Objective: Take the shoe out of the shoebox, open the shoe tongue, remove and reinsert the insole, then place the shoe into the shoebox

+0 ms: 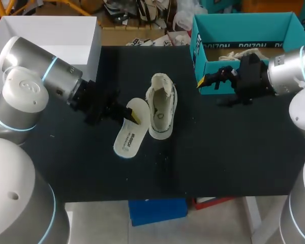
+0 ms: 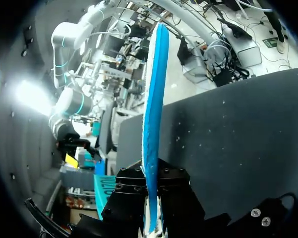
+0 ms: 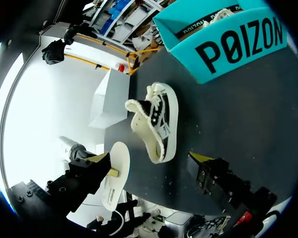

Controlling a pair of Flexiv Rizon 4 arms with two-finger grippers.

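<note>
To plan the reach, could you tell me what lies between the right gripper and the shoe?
Only bare table between right gripper and shoe, shown in head view.

insole (image 2: 154,89) end buried between jaws, shoebox (image 3: 228,49) cropped

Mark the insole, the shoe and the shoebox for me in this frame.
insole (image 1: 127,138), head view, on its printed middle part.
shoe (image 1: 161,113), head view, on its upper, toward the toe.
shoebox (image 1: 244,26), head view, on the teal inner back wall.
</note>
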